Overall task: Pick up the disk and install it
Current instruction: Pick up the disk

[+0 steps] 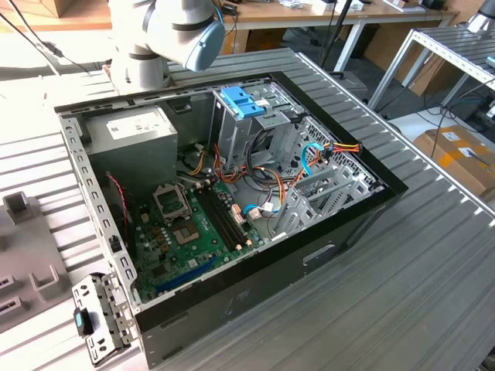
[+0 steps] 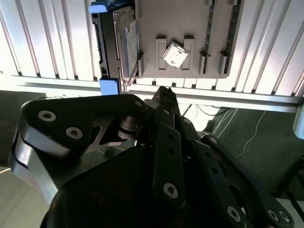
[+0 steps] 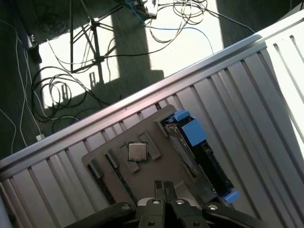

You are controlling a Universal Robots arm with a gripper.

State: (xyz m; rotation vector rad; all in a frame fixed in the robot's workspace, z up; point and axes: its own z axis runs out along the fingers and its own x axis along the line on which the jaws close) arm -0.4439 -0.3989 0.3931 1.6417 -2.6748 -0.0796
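Note:
The disk (image 3: 186, 151) stands on edge in a slot of a grey holder plate (image 3: 109, 156), clipped into a black carrier with blue ends (image 3: 194, 131). In the second wrist view the disk (image 2: 130, 45) shows its labelled face beside the same blue-tipped carrier. My gripper (image 3: 164, 184) hovers above the plate, a short way from the disk, touching nothing. Its black fingers (image 2: 167, 118) are pressed together with nothing between them. In the exterior view the open computer case (image 1: 363, 209) lies on the table, with its drive cage (image 1: 271, 124) at the back.
A square processor chip (image 3: 137, 151) lies in the plate beside the disk. Inside the case are a grey power supply (image 1: 131, 135), a green motherboard (image 1: 193, 232), loose cables (image 1: 309, 158) and a blue bracket (image 1: 244, 100) on the cage. Cables trail on the floor (image 3: 71, 85) past the table edge.

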